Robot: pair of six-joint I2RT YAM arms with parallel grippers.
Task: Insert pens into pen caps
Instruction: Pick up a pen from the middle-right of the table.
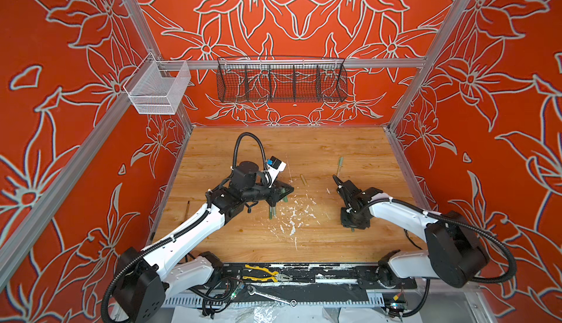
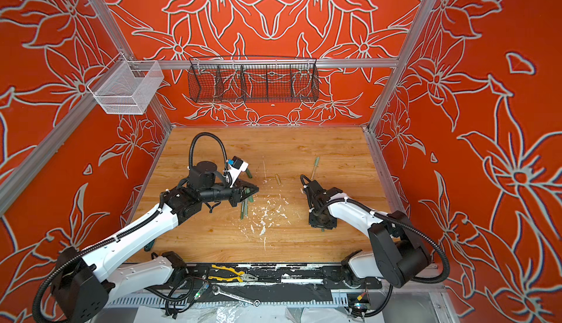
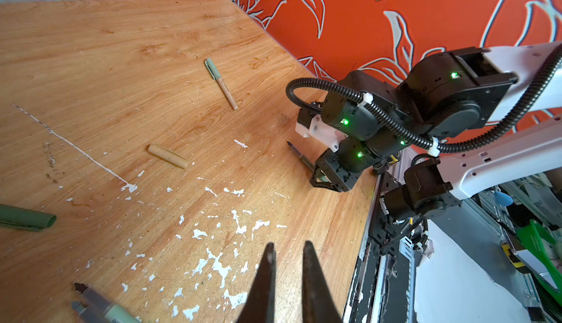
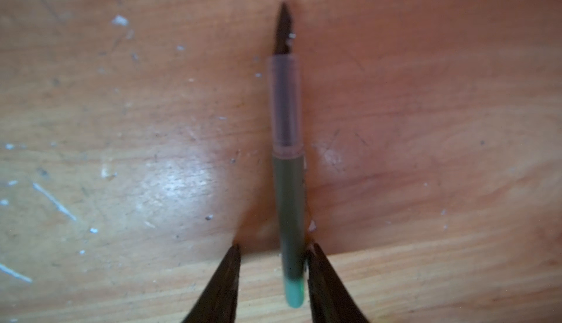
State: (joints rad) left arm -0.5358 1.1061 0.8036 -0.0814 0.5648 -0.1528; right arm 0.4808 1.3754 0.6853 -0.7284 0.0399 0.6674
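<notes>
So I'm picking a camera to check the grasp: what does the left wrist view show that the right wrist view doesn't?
Only left wrist: the tan cap, a capped tan pen, a green cap and the right arm. Only right wrist: up close, the right hand straddling the dark green pen, one finger touching, the other apart. Both: that pen and the flecked wooden table.

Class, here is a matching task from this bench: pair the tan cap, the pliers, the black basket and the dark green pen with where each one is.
Things:
1. tan cap
2. pliers
3. black basket
4. dark green pen

Places:
A. hung on the back rail
B. between the fingers of the right gripper
C. on the black strip at the near edge
D. alone in the middle of the table

Pairs: 1-D; 2-C; 3-A; 4-B
</notes>
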